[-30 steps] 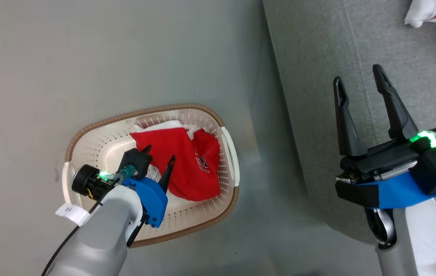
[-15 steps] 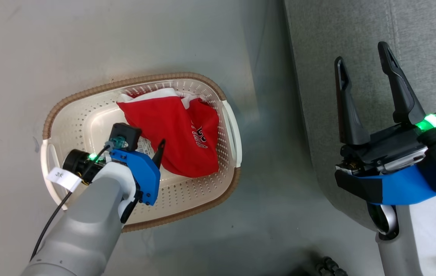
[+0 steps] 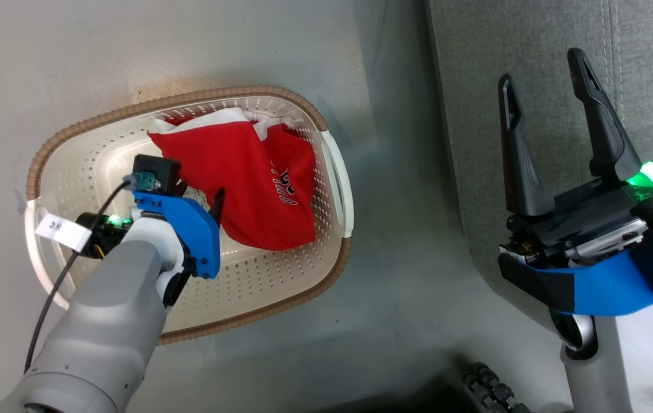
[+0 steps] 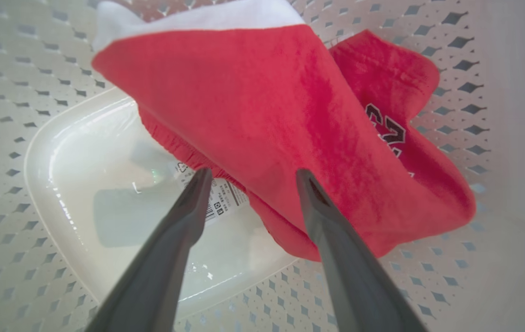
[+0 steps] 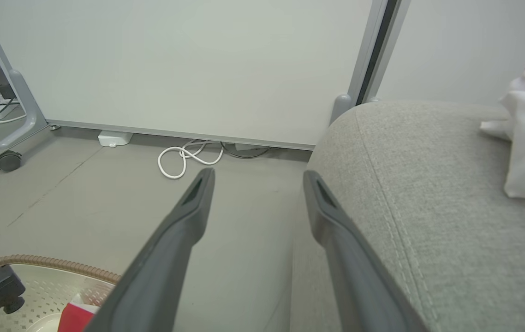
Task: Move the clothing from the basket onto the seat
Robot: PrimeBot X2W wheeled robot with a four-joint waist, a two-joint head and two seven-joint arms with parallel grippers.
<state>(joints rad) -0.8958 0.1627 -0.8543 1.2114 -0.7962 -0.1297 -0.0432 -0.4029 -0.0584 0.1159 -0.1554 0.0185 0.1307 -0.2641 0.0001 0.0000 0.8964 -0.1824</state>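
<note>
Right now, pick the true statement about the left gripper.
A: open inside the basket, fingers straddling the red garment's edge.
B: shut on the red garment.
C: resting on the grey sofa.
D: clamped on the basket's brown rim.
A: the left gripper stands open within the basket, one finger over the basket's bottom and the other over the red garment, with nothing pinched between them.

White cable (image 5: pixel 184 159) coiled on grey floor (image 5: pixel 82 198) below pale partition (image 5: pixel 175 60); caster (image 5: pixel 8 161) at left.
</note>
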